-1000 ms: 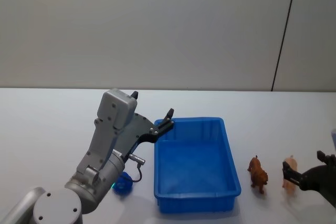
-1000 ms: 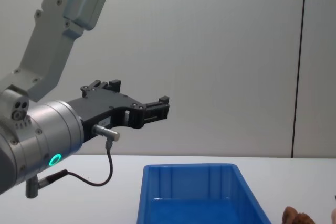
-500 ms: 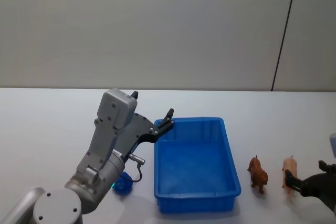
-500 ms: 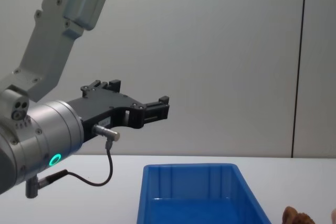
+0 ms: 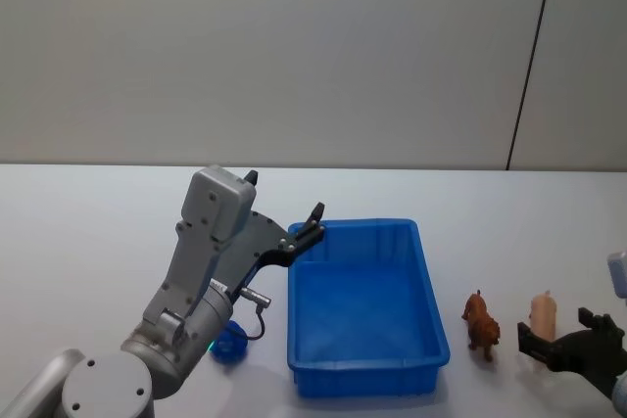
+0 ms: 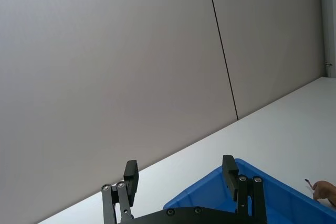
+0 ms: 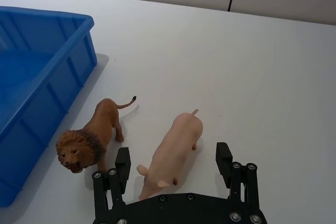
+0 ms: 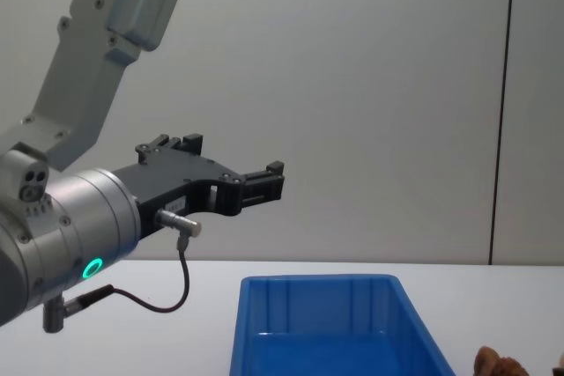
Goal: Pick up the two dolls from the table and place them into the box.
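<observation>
A white table (image 5: 88, 242) is backed by a plain grey wall (image 5: 294, 46). The left gripper (image 6: 179, 169) is held open, empty, above the box (image 5: 367, 382). Right of the box stand the brown doll (image 5: 480, 323) and the pink doll (image 5: 542, 312), which is approached by the wide-open, empty right gripper (image 7: 173, 156).

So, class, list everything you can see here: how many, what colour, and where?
box: one, blue, mid-table, nothing in it
lion: one, brown, standing on the table right of the box
pig: one, pink, standing right of the lion
table: one, white, under everything
wall: grey, behind the table
left gripper: one, black, open, raised by the box's left side
right gripper: one, black, open, fingers either side of the pig
</observation>
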Robot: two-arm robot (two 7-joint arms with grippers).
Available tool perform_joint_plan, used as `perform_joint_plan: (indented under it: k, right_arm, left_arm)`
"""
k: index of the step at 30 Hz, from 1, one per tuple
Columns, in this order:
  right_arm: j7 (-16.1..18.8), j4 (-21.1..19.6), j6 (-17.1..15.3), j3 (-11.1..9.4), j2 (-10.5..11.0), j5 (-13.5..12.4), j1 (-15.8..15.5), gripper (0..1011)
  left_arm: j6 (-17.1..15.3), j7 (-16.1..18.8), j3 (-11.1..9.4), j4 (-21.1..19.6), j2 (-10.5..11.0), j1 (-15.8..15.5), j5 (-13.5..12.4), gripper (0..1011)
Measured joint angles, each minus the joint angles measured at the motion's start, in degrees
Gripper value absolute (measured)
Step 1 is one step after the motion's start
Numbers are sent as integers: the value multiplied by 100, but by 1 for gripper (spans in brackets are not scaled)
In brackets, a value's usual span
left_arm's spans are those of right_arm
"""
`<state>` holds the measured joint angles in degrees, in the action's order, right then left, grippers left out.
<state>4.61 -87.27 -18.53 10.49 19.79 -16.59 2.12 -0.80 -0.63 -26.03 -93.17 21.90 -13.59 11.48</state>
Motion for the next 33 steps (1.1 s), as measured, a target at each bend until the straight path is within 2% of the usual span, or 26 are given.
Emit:
perform_joint_plan:
  k: [16,23,24,27,33]
  right_arm:
    - [-145,344,-191,22,-153,-64,186,998]
    - [-208,467,-248,26,-202,-63,262,862]
    - [-217,487,-250,27,-213,-61,276,794]
    - [-230,521,-245,29,-231,-54,297,740]
    - [-239,564,-199,40,-265,-23,332,531]
  left_arm:
    - [0,0,0,0,0,0,0,1002]
    - [0,0,0,0,0,0,0,1002]
    - [0,0,0,0,0,0,0,1001]
    - [0,0,0,0,0,0,0,1002]
    - [0,0,0,0,0,0,0,1001]
